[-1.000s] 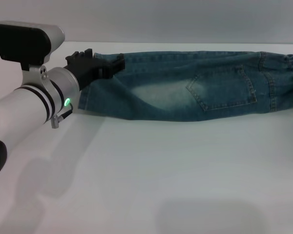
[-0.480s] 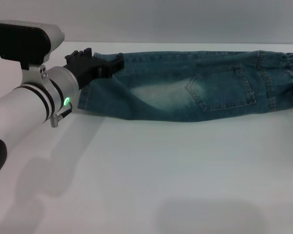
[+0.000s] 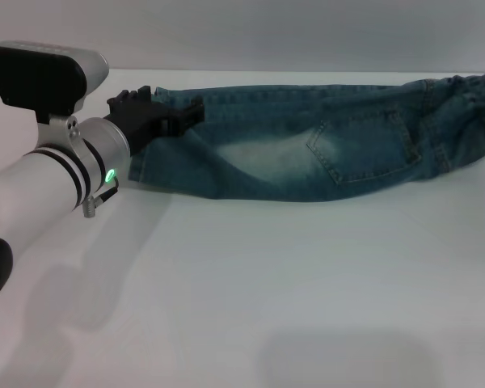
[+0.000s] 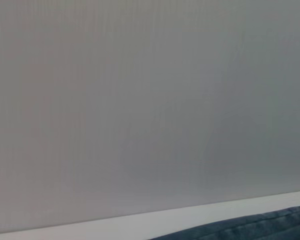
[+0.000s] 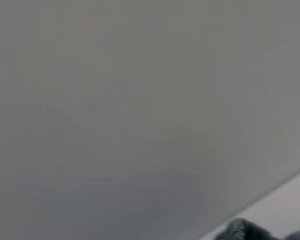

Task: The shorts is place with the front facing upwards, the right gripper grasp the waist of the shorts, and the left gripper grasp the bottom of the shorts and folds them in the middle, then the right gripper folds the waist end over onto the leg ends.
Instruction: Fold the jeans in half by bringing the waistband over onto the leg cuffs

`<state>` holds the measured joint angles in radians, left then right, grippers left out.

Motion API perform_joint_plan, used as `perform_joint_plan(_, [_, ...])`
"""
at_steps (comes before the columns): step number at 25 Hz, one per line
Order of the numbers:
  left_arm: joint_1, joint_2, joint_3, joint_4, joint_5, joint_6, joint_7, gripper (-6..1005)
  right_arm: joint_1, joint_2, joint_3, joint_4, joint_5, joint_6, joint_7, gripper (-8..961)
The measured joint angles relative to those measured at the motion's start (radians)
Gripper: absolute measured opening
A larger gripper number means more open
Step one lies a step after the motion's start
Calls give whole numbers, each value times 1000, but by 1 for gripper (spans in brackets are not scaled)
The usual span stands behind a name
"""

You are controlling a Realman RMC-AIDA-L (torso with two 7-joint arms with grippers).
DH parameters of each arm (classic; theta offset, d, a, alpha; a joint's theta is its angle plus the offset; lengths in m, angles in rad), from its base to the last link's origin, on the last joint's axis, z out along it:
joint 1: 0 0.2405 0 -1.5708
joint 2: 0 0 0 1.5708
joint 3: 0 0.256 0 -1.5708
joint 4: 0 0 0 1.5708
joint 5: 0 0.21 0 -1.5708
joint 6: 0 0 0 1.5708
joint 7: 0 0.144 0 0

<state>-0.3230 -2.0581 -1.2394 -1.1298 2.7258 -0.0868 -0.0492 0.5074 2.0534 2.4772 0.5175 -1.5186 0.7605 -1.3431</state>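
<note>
Denim, faded blue and soft, the folded shorts lie lengthwise along the far edge of the white table. At the leg hems sits the black left gripper; whether it pinches the cloth I cannot tell. The elastic waist looks bunched and raised; no right gripper shows. Such limp, fairly heavy fabric probably drapes, so gripping that thick waistband seems best.

A plain white table filled the foreground, its matte surface carrying soft grey shadows toward the near edge. Behind the table's far edge stood a blank grey wall, which also took up nearly all of both wrist views.
</note>
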Motion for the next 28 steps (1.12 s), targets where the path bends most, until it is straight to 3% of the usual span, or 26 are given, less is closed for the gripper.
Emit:
perform_joint_plan(18, [5, -6, 42, 48, -8, 44, -13, 862, 121, 9, -198, 92, 26, 36, 130, 3])
perform_joint_plan(28, [8, -7, 45, 54, -10, 56, -26, 861, 146, 10, -377, 138, 150, 29, 146, 2])
